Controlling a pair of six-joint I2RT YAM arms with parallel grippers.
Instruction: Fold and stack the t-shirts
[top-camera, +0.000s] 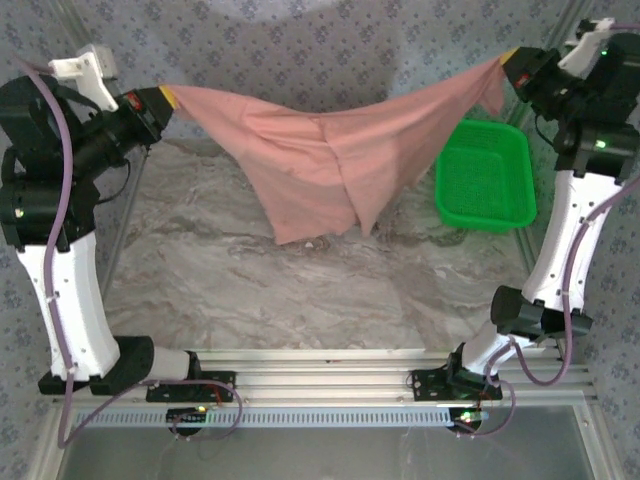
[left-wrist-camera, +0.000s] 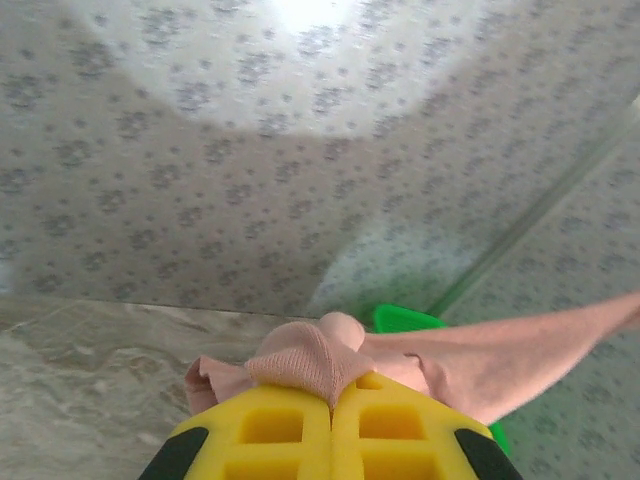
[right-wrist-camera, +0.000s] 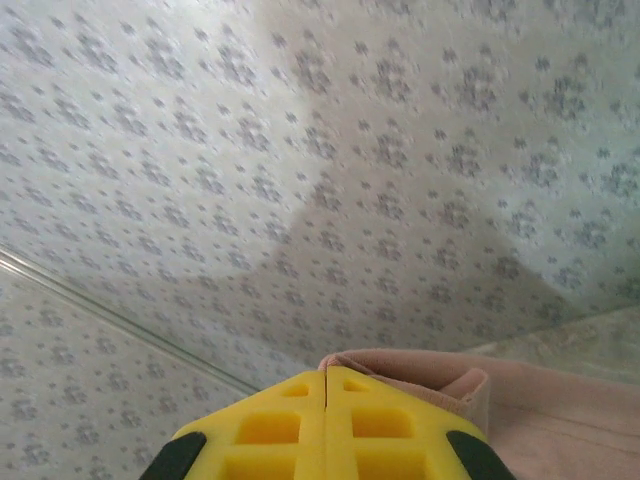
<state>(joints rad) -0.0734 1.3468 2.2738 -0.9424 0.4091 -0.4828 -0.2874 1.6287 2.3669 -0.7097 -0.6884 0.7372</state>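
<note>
The t-shirt (top-camera: 330, 160) is held stretched above the desk (top-camera: 250, 290), clenched at one end by the left end effector (top-camera: 168, 98) and at the other by the right end effector (top-camera: 508, 60). Only small pinches are gripped, so a slip could be caused by extra tension.

The t-shirt (top-camera: 330, 160) is hanging between left gripper (top-camera: 170, 98) and right gripper (top-camera: 507, 62), above the table (top-camera: 300, 285); basket (top-camera: 487, 180) sitting far right on it.
</note>
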